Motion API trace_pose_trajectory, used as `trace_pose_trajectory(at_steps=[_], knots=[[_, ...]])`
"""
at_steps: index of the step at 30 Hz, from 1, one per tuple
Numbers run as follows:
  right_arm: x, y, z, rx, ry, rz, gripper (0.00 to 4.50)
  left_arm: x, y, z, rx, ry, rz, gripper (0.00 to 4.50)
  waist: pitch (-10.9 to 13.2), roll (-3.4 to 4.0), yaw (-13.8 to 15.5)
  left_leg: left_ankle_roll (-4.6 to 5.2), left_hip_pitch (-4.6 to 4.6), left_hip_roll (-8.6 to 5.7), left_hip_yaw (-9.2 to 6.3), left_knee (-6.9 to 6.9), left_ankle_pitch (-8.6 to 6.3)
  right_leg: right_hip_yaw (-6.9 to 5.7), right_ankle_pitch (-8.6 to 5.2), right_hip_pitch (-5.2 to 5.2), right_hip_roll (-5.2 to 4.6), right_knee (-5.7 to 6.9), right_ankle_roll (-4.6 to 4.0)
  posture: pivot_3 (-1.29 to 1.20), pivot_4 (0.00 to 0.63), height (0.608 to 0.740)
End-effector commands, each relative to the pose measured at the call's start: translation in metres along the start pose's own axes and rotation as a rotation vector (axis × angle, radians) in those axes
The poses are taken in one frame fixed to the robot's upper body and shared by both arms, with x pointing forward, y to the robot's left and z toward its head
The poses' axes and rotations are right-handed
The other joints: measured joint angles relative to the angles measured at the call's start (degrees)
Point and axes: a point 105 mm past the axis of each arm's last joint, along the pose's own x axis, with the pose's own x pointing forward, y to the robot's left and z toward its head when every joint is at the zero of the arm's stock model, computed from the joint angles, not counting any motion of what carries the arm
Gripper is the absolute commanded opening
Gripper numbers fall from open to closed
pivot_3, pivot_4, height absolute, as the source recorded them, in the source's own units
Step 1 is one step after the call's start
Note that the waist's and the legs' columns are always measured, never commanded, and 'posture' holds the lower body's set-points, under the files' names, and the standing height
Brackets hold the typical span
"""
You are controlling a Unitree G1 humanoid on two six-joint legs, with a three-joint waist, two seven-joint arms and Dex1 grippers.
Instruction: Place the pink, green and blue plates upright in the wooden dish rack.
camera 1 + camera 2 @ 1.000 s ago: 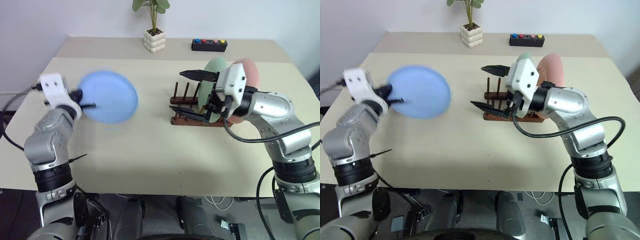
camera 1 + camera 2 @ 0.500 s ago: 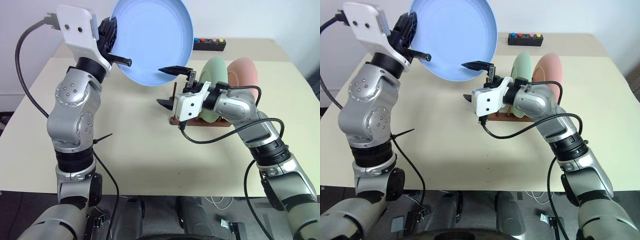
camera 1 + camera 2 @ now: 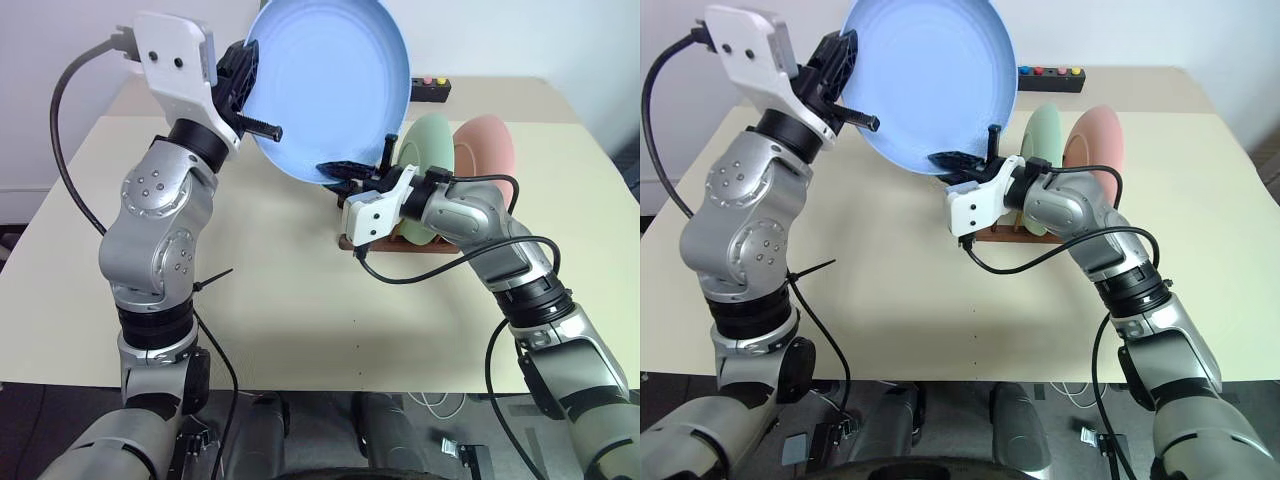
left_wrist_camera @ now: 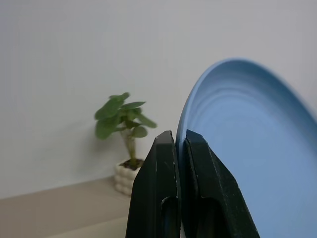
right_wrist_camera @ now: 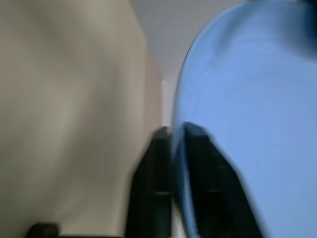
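both grippers clamp the blue plate (image 3: 325,85): left gripper (image 4: 179,144) on its upper rim, right gripper (image 3: 958,159) on its lower edge. the head views show the green plate (image 3: 428,150) and pink plate (image 3: 488,148) upright in the wooden dish rack (image 3: 352,240) towards the table's (image 3: 300,300) far right corner. the left wrist view shows a potted plant (image 4: 124,134) at the far edge.

Dish rack (image 3: 385,238) sits on the table (image 3: 300,300) right of centre. Two plates (image 3: 455,165) stand upright in it, side by side. Third plate (image 3: 330,85) is up off the table at the rack's 10 o'clock. Button box (image 3: 1050,78) lies at the rack's 12 o'clock, near the far edge.
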Motion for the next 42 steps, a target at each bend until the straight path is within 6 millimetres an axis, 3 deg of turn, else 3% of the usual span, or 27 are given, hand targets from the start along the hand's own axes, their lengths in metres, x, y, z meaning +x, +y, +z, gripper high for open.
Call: trace_pose_trajectory(at_steps=[1,4,6,10,15,20,22,26,29,32,36,42], knots=[[0.002,-0.010,0.003,-0.029,-0.009,-0.026,0.00,-0.003,-0.004,0.022,-0.017,-0.090,-0.023,0.32,0.00,0.00,0.06,0.00,0.00,0.00,0.00,0.00,0.00,0.00,0.00,0.00,0.00,0.00,0.00,0.00,0.150,0.730],[0.003,-0.012,0.003,-0.045,-0.011,-0.037,0.00,-0.005,0.000,0.031,-0.116,-0.147,-0.007,1.39,0.00,0.00,0.23,0.00,0.00,0.00,0.00,0.03,0.00,0.00,0.00,0.03,-0.01,-0.01,0.00,0.00,0.150,0.730],[0.003,-0.013,0.004,-0.052,-0.011,-0.044,0.00,-0.007,0.005,0.040,-0.166,-0.201,0.016,2.50,0.00,-0.01,0.23,0.00,0.00,-0.01,-0.01,0.06,0.00,-0.01,0.00,0.05,-0.02,-0.02,0.00,0.00,0.150,0.730],[0.004,-0.017,0.005,-0.066,-0.017,-0.064,0.00,-0.012,0.035,0.056,-0.245,-0.310,0.171,4.46,0.00,-0.01,0.06,0.00,0.00,-0.01,-0.02,0.05,0.00,-0.01,0.00,0.04,-0.01,-0.01,0.00,0.00,0.150,0.730],[0.003,-0.035,0.012,-0.045,-0.061,-0.155,0.00,-0.025,0.071,0.060,-0.179,-0.342,0.273,4.49,0.00,-0.01,-0.05,-0.01,0.03,-0.01,-0.01,0.02,0.00,0.00,0.00,0.04,0.00,-0.01,0.00,0.00,0.150,0.730],[-0.001,-0.067,0.031,0.195,-0.194,-0.310,0.00,-0.057,0.118,0.019,0.005,-0.149,0.360,4.49,0.00,0.00,-1.05,0.00,0.06,0.00,-0.02,-0.05,0.00,0.00,0.00,0.04,-0.01,0.06,-0.01,0.00,0.150,0.730],[-0.006,-0.084,0.039,0.361,-0.274,-0.379,0.00,-0.073,0.125,-0.012,0.081,0.009,0.320,4.49,0.00,-0.01,-1.24,0.00,0.04,0.00,-0.07,-0.02,0.00,-0.02,0.00,0.04,0.00,0.09,-0.01,0.00,0.150,0.730],[-0.018,-0.100,0.051,0.775,-0.457,-0.414,0.00,-0.092,0.107,-0.060,0.123,0.218,0.161,4.49,-0.01,-0.03,-1.01,0.01,0.04,0.01,-0.12,-0.03,0.00,-0.07,0.00,0.06,-0.01,0.11,-0.03,0.00,0.150,0.730],[-0.029,-0.101,0.051,1.054,-0.554,-0.399,0.00,-0.105,0.065,-0.093,0.132,0.362,-0.049,4.49,-0.01,-0.03,-0.80,0.02,0.04,0.01,-0.13,0.00,-0.01,-0.08,0.00,0.12,-0.03,0.11,-0.04,0.00,0.150,0.730],[-0.035,-0.102,0.049,1.170,-0.566,-0.395,0.00,-0.111,0.042,-0.099,0.094,0.381,-0.158,4.49,-0.01,-0.02,-0.86,0.02,0.04,0.02,-0.13,0.00,-0.01,-0.08,-0.01,0.09,-0.03,0.10,-0.10,0.00,0.150,0.730],[-0.049,-0.087,0.042,1.505,-0.596,-0.403,0.00,-0.126,-0.028,-0.111,-0.028,0.430,-0.460,4.49,-0.02,0.01,-1.02,0.02,0.05,0.05,-0.11,-0.07,-0.01,-0.07,-0.09,0.05,-0.01,0.11,-0.27,0.00,0.150,0.730],[-0.056,-0.060,0.022,1.776,-0.444,-0.427,0.00,-0.124,-0.053,-0.112,-0.089,0.419,-0.565,4.49,-0.01,0.05,-1.30,0.04,0.06,0.07,-0.07,-0.05,-0.02,-0.03,-0.10,0.00,0.06,0.14,-0.29,0.00,0.150,0.730]])
